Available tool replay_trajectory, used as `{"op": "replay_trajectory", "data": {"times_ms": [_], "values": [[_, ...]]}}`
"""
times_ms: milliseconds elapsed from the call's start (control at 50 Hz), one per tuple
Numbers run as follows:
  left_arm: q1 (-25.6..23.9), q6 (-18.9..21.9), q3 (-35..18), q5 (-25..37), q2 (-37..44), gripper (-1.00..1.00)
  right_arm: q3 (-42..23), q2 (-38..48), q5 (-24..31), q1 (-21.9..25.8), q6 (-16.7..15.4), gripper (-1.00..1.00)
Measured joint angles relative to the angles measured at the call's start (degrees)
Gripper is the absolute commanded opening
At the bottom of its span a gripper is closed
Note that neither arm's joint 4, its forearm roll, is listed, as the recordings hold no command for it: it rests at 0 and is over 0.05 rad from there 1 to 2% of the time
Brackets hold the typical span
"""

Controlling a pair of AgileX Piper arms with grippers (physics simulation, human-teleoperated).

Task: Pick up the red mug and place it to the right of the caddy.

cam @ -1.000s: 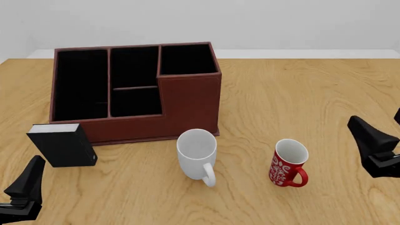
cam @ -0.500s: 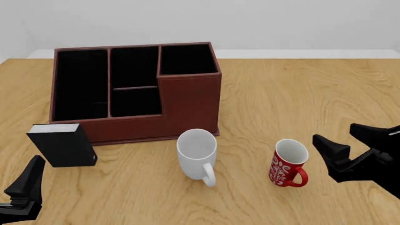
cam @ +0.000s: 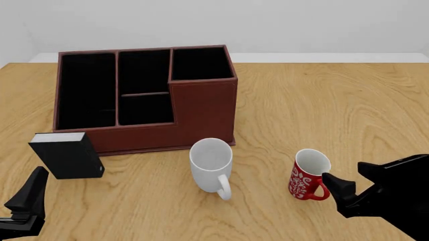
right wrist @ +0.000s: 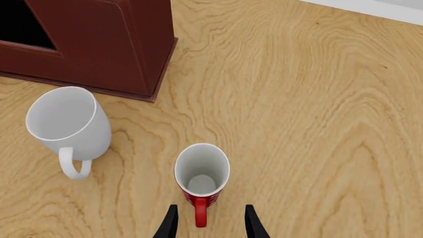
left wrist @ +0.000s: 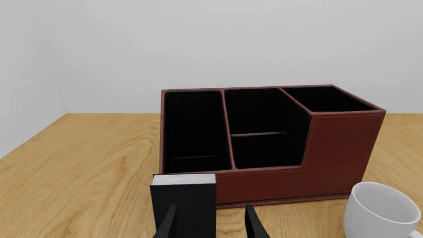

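Note:
The red mug [cam: 308, 175] with its white swirl pattern stands upright on the table, right of the white mug, handle toward the near right. In the right wrist view the red mug [right wrist: 201, 171] is seen from above. My right gripper [cam: 348, 183] is open just right of and nearer than the mug, and in its own view [right wrist: 210, 213] the handle lies between the fingertips. The caddy [cam: 201, 108], dark reddish-brown with black compartments, stands at the back left and also shows in the left wrist view [left wrist: 340, 148]. My left gripper [cam: 27, 201] is open and empty at the near left.
A plain white mug [cam: 211, 163] stands in front of the caddy's right end and also shows in the right wrist view [right wrist: 69, 124]. A small black box [cam: 67, 153] with a white top stands by the caddy's front left corner, just ahead of my left gripper [left wrist: 210, 220].
My right gripper has moved left and lower from the table's right edge, closing in on the red mug's handle. The mug and the left arm have not moved.

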Motion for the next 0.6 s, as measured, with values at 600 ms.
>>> {"op": "replay_trajectory", "data": {"times_ms": [600], "values": [[0.0, 0.0, 0.0, 0.0, 0.0, 1.0, 4.5, 8.3, -8.6, 0.0, 0.8, 1.0]]}}
